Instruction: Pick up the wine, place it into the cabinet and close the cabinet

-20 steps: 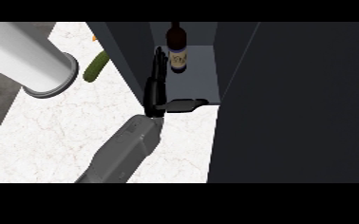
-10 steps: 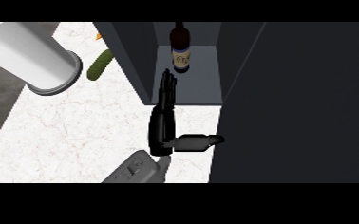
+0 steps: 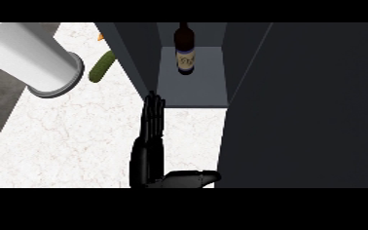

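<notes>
Now left hand (image 3: 147,156) farther back from wine (image 3: 185,53)

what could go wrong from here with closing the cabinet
1. The dark grey cabinet is open, and the black hand has its straight fingers at the shelf's front edge. A door swung shut now might catch them.
2. The dark upright wine bottle stands on the shelf just ahead of those fingers. A forward move or a hard door push could perhaps tip it.

The cabinet (image 3: 195,88) floor lies free before the wine (image 3: 185,49) at its back, walls (image 3: 141,53) either side.
</notes>
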`<move>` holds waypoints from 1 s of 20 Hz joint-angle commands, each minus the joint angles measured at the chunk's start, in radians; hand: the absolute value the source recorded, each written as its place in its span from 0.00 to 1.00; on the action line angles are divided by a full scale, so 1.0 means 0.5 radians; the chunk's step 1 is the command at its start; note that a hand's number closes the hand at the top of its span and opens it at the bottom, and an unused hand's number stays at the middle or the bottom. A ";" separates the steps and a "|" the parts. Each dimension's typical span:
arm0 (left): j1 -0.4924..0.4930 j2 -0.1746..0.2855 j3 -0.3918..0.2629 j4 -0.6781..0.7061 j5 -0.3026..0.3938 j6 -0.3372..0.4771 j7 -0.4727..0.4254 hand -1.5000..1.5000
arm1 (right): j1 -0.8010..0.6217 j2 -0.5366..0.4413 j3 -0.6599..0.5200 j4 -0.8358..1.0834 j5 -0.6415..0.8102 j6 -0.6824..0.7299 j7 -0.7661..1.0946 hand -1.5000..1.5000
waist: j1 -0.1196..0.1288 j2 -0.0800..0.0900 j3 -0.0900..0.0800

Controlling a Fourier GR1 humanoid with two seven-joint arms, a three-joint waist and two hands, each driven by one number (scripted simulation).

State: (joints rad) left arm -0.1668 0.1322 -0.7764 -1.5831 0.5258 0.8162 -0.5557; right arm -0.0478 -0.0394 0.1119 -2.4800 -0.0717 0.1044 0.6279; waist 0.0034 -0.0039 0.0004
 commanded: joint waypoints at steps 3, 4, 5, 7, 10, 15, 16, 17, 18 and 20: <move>0.292 0.180 -0.118 -0.377 -0.109 -0.042 0.014 0.00 | 0.011 -0.086 -0.181 -0.079 -0.344 0.104 0.059 0.00 | -0.002 0.004 0.001; 0.251 0.167 -0.116 -0.391 -0.098 -0.042 0.054 0.00 | 0.108 0.010 0.005 -0.122 -0.254 0.088 0.024 0.00 | -0.007 0.002 0.001; 0.353 0.347 -0.051 -0.522 -0.049 -0.134 0.048 0.00 | 0.195 -0.013 -0.031 -0.096 -0.312 0.154 -0.032 0.00 | -0.002 0.001 0.001; 0.434 0.387 -0.111 -0.581 -0.076 -0.183 0.015 0.00 | 0.119 -0.023 -0.048 -0.051 -0.350 0.168 0.002 1.00 | 0.001 0.003 0.001; 0.539 0.452 -0.065 -0.598 -0.053 -0.330 -0.085 0.00 | 0.083 -0.080 -0.050 -0.060 -0.398 0.230 0.088 1.00 | 0.002 0.004 0.000; 0.685 0.726 0.047 -0.849 -0.018 -0.501 -0.028 0.00 | 0.024 -0.069 0.065 -0.120 -0.276 0.233 0.165 1.00 | 0.005 0.003 -0.001; 0.677 0.751 0.141 -0.825 0.076 -0.559 0.013 0.00 | 0.149 -0.058 0.188 -0.286 -0.221 0.231 0.237 1.00 | -0.007 0.001 -0.002; 0.705 0.734 0.080 -0.880 -0.016 -0.486 0.022 0.00 | 0.191 -0.055 0.186 -0.220 -0.271 0.266 0.179 1.00 | -0.006 0.002 -0.001; 0.673 0.746 0.174 -0.845 0.052 -0.552 0.021 0.00 | 0.107 -0.072 0.155 -0.241 -0.378 0.244 0.294 1.00 | -0.006 0.003 -0.001; 0.765 0.862 0.298 -0.929 0.138 -0.640 -0.019 0.00 | 0.262 0.013 0.312 -0.205 -0.358 0.226 0.265 1.00 | 0.000 -0.001 -0.001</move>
State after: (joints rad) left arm 0.1577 0.4884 -0.7020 -1.9898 0.5512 0.5568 -0.5501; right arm 0.0084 -0.0492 0.2143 -2.4707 -0.1389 0.2209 0.6972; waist 0.0010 -0.0029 -0.0001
